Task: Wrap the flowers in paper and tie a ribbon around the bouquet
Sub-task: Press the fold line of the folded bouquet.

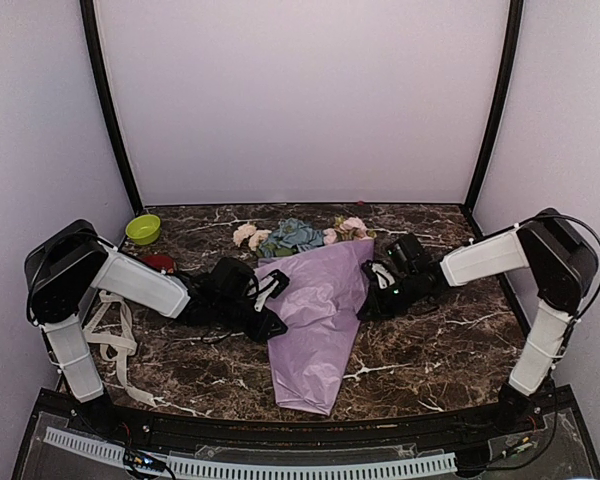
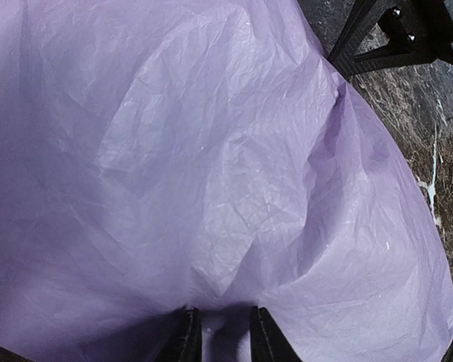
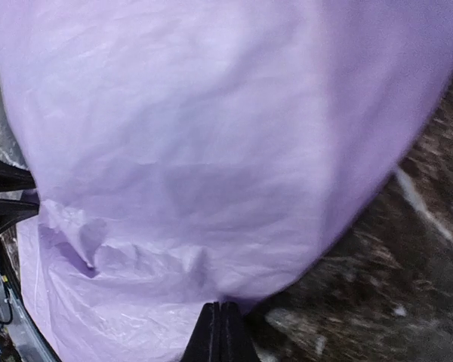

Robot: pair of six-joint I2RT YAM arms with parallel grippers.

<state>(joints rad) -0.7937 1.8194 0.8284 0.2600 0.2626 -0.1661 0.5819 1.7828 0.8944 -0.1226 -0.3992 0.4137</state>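
Observation:
The bouquet (image 1: 315, 320) lies in the middle of the table as a cone of lilac paper (image 2: 211, 151), with the flowers (image 1: 295, 236) sticking out at its far end. My left gripper (image 1: 271, 303) is at the cone's left edge; its jaws stand a little apart with a fold of paper (image 2: 220, 332) held between them. From the right, my right gripper (image 1: 373, 287) has its fingers (image 3: 221, 332) pressed together on the paper's (image 3: 211, 151) edge. The cream ribbon (image 1: 115, 345) lies loose beside the left arm's base. Paper hides the stems.
A green bowl (image 1: 143, 229) and a small red cup (image 1: 160, 263) sit at the back left. The dark marble table (image 1: 430, 350) is walled at the back and both sides. A ribbed rail (image 1: 280, 465) runs along the near edge.

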